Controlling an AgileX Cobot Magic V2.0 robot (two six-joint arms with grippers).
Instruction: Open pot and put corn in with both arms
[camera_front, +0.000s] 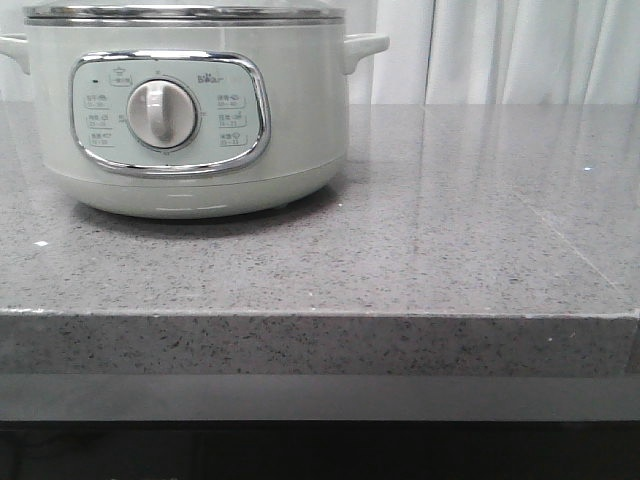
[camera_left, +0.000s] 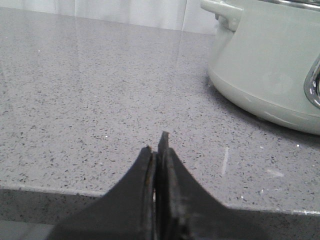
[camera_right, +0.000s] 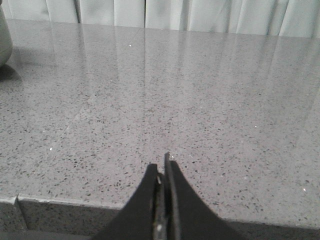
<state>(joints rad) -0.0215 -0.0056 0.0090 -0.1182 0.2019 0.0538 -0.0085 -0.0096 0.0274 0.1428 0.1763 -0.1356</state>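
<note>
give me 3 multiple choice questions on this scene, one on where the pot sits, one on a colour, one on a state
1. In the front view, where does the pot stand on the counter?
A. left part
B. right part
C. at the near edge

2. What colour is the pot's body?
A. bright red
B. pale grey-green
C. black

3. How is the lid?
A. lying on the counter
B. on the pot
C. held in a gripper

Answers:
1. A, the pot fills the upper left of the front view, the right part bare.
2. B, its wall is pale grey-green around the chrome-framed panel.
3. B, the steel rim sits on top of the pot; the left gripper and right gripper are both shut and hold nothing.
</note>
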